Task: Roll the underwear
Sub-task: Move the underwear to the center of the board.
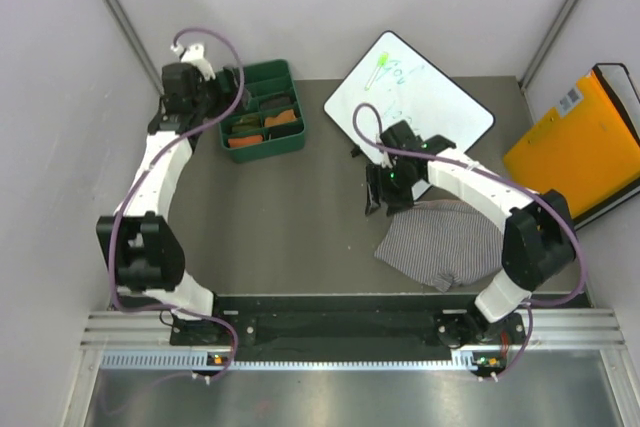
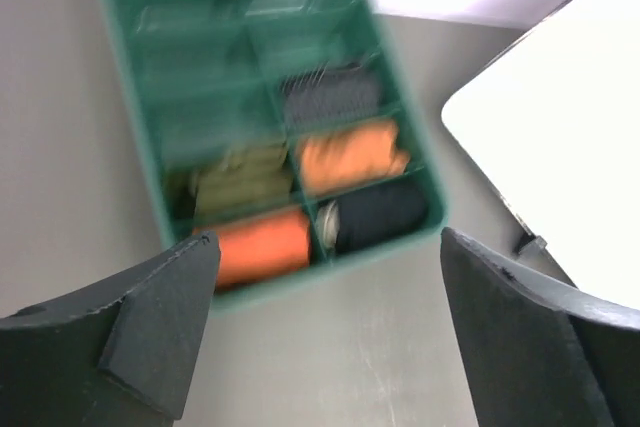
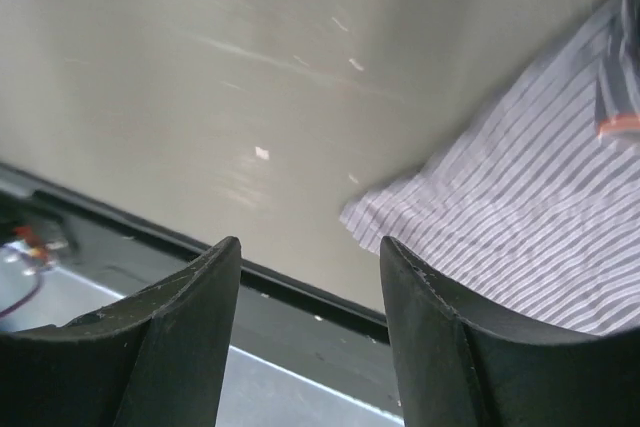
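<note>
A grey-white fine-striped underwear point(image 1: 440, 242) lies flat and unrolled on the table at the front right; its corner shows in the right wrist view point(image 3: 520, 227). My right gripper point(image 1: 380, 197) point(image 3: 310, 244) hovers open at its left edge, nothing between the fingers. My left gripper point(image 1: 225, 99) point(image 2: 327, 242) is open and empty high above the table, by the left side of the green divided tray point(image 1: 265, 147) point(image 2: 330, 272). In the tray lie rolled pieces: a black one point(image 2: 385, 212), an olive one point(image 2: 240, 182), a dark speckled one point(image 2: 330, 97) and two orange rolls point(image 2: 262, 247).
A white board point(image 1: 410, 97) lies tilted at the back right, just behind the right gripper. An orange folder point(image 1: 580, 152) leans at the far right. A black rail point(image 1: 340, 322) runs along the table's near edge between the arm bases.
</note>
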{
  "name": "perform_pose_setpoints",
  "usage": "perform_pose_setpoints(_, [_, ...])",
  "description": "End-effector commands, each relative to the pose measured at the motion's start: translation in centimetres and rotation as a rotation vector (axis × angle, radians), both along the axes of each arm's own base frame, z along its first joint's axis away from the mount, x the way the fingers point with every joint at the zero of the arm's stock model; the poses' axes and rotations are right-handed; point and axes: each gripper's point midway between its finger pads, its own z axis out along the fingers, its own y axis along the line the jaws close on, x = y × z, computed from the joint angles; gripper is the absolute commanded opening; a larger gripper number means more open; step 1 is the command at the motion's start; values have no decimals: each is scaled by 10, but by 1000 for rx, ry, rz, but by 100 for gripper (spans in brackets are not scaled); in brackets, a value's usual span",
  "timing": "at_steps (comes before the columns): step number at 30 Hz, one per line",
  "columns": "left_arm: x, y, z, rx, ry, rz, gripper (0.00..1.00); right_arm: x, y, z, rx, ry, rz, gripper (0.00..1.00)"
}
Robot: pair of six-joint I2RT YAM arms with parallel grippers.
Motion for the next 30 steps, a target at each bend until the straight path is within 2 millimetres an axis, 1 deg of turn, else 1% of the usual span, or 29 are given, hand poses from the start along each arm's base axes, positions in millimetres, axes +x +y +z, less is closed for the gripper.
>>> perform_pose_setpoints(1, [-46, 30, -42, -29, 109, 246, 97, -3, -13, -28, -101, -24, -125, 57])
perform_pose_setpoints(2, [-55, 33, -48, -24, 121, 259, 99, -5, -13, -34, -108, -24, -130, 56])
perform_pose_setpoints(3, [-64, 26, -54, -9, 130, 259, 99, -7, -14, -40, -121, -22, -141, 56])
perform_pose_setpoints(4, [-78, 27, -63, 0, 142, 269, 99, -7, -17, -49, -139, -30, -148, 56])
perform_pose_setpoints(6, [-92, 27, -70, 3, 149, 277, 99, -8, -12, -60, -153, -27, -137, 56])
perform_pose_setpoints(7, [-101, 28, -76, 7, 158, 283, 99, -5, -13, -64, -169, -38, -143, 56])
perform_pose_setpoints(8, [-106, 29, -80, 20, 165, 293, 99, -5, -13, -73, -189, -25, -149, 56])
perform_pose_setpoints(9, [-110, 30, -82, 27, 168, 298, 99, -5, -14, -77, -201, -20, -154, 56])
perform_pose_setpoints(10, [-118, 31, -88, 41, 191, 305, 99, -4, -14, -81, -205, -17, -159, 56])
perform_pose_setpoints(12, [-126, 32, -92, 58, 194, 314, 99, -3, -18, -92, -238, -20, -174, 55])
perform_pose_setpoints(15, [-136, 34, -96, 60, 189, 320, 99, 2, -22, -103, -275, -28, -192, 55])
perform_pose_setpoints(17, [-137, 34, -94, 49, 170, 325, 99, 4, -29, -107, -321, -35, -209, 55])
perform_pose_setpoints(20, [-140, 26, -85, 12, 157, 293, 99, 4, -37, -110, -342, -58, -245, 55])
perform_pose_setpoints(21, [-140, 22, -79, -4, 147, 272, 99, 3, -40, -112, -354, -61, -251, 55])
perform_pose_setpoints(22, [-141, 20, -78, -12, 149, 268, 99, 4, -44, -113, -373, -70, -260, 55])
perform_pose_setpoints(24, [-144, 21, -76, -4, 164, 271, 99, 4, -48, -115, -393, -70, -268, 55])
perform_pose_setpoints(26, [-148, 24, -81, 42, 188, 269, 99, 5, -47, -119, -396, -71, -273, 54])
perform_pose_setpoints(28, [-150, 22, -84, 40, 202, 264, 99, 3, -46, -124, -398, -59, -271, 49])
perform_pose_setpoints(29, [-150, 19, -85, 32, 204, 248, 99, 0, -46, -130, -416, -47, -259, 45])
perform_pose_setpoints(30, [-151, 17, -87, 24, 207, 238, 99, 0, -44, -131, -419, -46, -251, 38])
